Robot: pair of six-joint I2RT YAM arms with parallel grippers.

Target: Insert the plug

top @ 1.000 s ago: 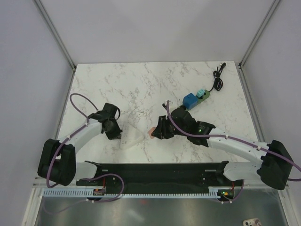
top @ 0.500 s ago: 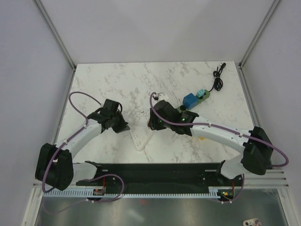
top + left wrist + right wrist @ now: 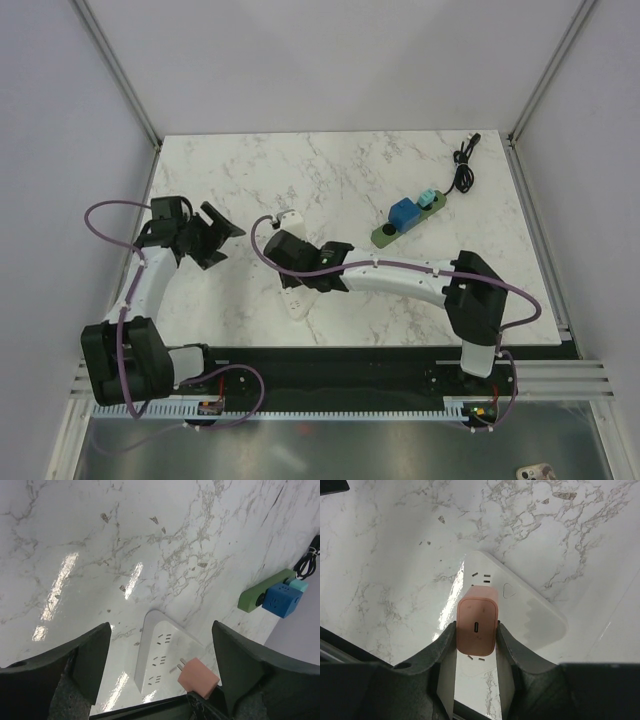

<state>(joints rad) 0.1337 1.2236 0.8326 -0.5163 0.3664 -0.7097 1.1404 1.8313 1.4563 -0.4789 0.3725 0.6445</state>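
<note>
Over the white power strip, the right gripper pinches the pink plug with its prongs showing, so I'd say lining up's not done, nor is pushing in, and the left gripper hangs spread wide.

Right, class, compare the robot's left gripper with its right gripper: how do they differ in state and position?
1. The left gripper stands wide open and holds nothing; the right gripper is shut on the pink plug.
2. The left gripper sits off to one side of the white power strip; the right gripper hangs directly over it.
Shared: both are black two-finger grippers above the marble table.
</note>
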